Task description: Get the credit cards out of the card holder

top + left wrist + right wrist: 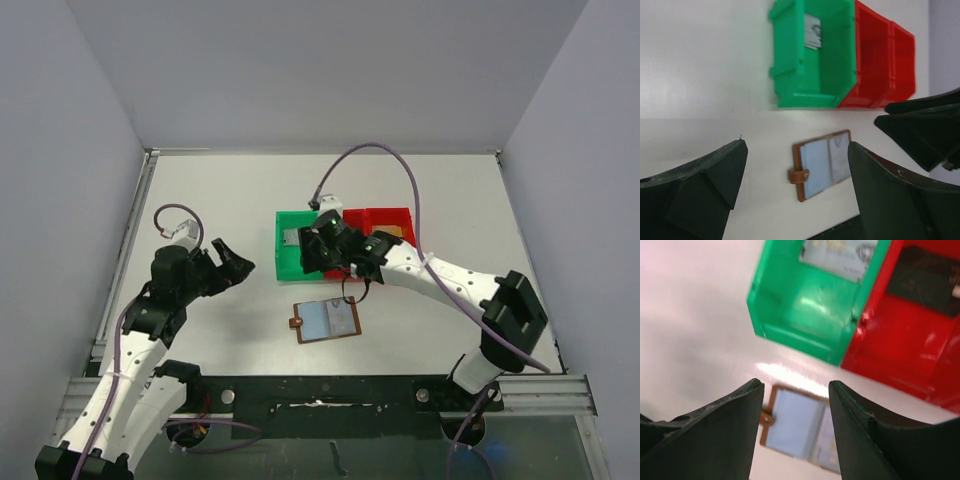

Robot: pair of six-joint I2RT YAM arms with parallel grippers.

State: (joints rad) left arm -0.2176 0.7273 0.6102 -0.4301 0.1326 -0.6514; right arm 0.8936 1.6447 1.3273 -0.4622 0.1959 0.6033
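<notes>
The brown card holder [326, 321] lies open on the table in front of the bins. It holds a pale blue card [317, 321] on its left panel and a grey-white card [344, 320] on its right. It also shows in the left wrist view [822, 162] and the right wrist view [800, 427]. Another grey-white card [290, 238] lies in the green bin [300, 262], and shows in the wrist views too [812, 31] [837, 255]. My right gripper [325, 250] [795, 385] hovers open and empty over the bins' front edge, above the holder. My left gripper [238, 262] [797, 145] is open and empty, left of the holder.
Two red bins [380, 222] stand right of the green bin, touching it. Something dark lies in the nearer red bin [922, 275]. Grey walls close in the table on the left, back and right. A metal rail [330, 385] runs along the near edge.
</notes>
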